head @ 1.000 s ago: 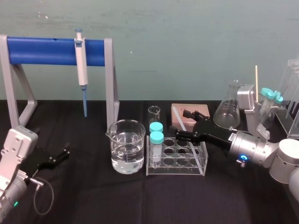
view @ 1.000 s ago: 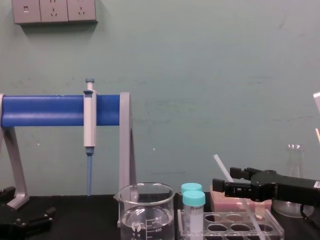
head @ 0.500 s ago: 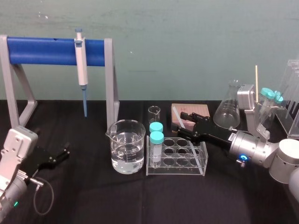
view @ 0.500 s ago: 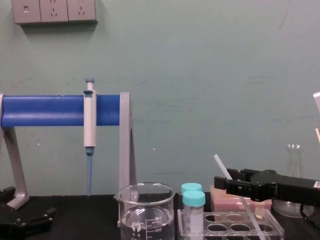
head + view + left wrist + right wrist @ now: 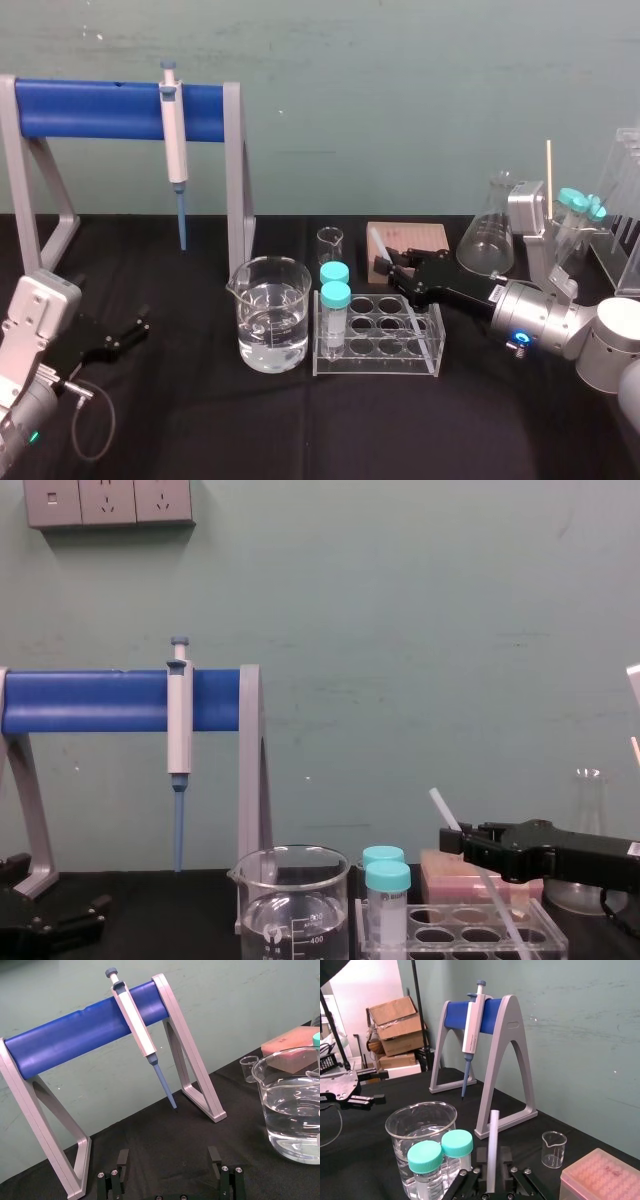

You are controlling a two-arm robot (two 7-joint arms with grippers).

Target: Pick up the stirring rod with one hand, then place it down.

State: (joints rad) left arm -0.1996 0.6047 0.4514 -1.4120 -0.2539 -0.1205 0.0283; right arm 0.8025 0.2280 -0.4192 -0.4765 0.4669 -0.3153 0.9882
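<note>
Left gripper (image 5: pixel 138 328): idle low over the black tabletop (image 5: pixel 200 430) near its front left corner, fingers spread wide, nothing between them. Pipette stand (image 5: pixel 110 108): grey legs and blue crossbar, along the rear edge on the left half; a blue-tipped pipette (image 5: pixel 175 140) hangs upright from the bar. Beaker (image 5: pixel 270 315): mid-tabletop, upright, part filled with clear liquid. Small empty glass beaker (image 5: pixel 330 245): behind it and slightly to the right, toward the rear edge. Clear tube rack (image 5: pixel 380 345): just beside the large beaker on its right, carrying two teal-capped tubes (image 5: pixel 335 300) in its left-hand wells. Stirring rod (image 5: pixel 492 1145): off the tabletop, tilted, its upper end toward the rear over the pink box (image 5: pixel 420 238) and its lower length slanting down across the right part of the rack; whether the low end touches anything cannot be told. Right gripper (image 5: pixel 392 268): reaching in from the right side, just behind the rack, fingers drawn close and still closing on the rod between them. Conical flask (image 5: pixel 488 240): upright near the rear edge, right of the pink box.
</note>
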